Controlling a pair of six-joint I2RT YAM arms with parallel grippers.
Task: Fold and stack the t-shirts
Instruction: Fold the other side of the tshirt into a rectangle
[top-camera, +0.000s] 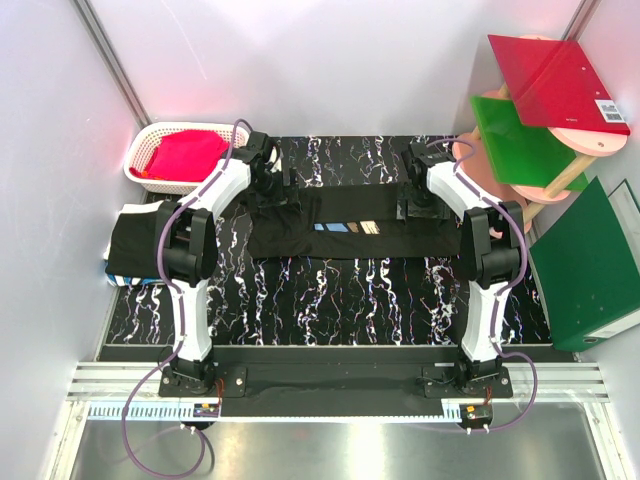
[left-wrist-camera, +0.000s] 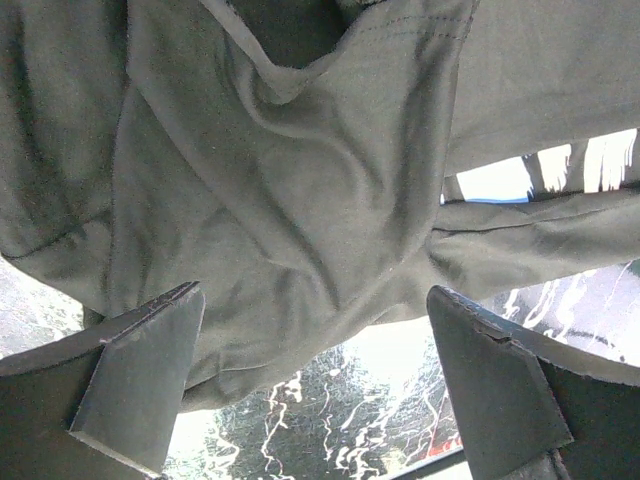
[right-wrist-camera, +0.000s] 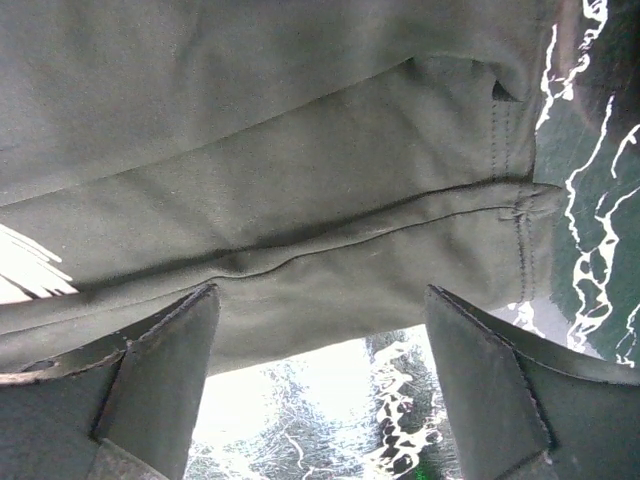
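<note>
A black t-shirt (top-camera: 300, 238) lies folded into a long strip across the middle of the table, with slanted blue, orange and pale strokes (top-camera: 350, 227) showing on it. My left gripper (top-camera: 268, 188) hovers over the strip's left end. Its jaws stand wide open (left-wrist-camera: 312, 300), with crumpled cloth (left-wrist-camera: 280, 180) just beyond the fingertips and nothing between them. My right gripper (top-camera: 418, 203) is over the right end. It is also open (right-wrist-camera: 320, 295), above a hemmed fold (right-wrist-camera: 300, 200). Another folded black t-shirt (top-camera: 135, 240) rests at the table's left edge.
A white basket (top-camera: 142, 150) holding red cloth (top-camera: 188, 155) stands at the back left. At the right, red (top-camera: 560, 80) and green (top-camera: 520, 140) boards sit on a pink stand. A dark green folder (top-camera: 590, 265) leans below them. Walls close in on both sides.
</note>
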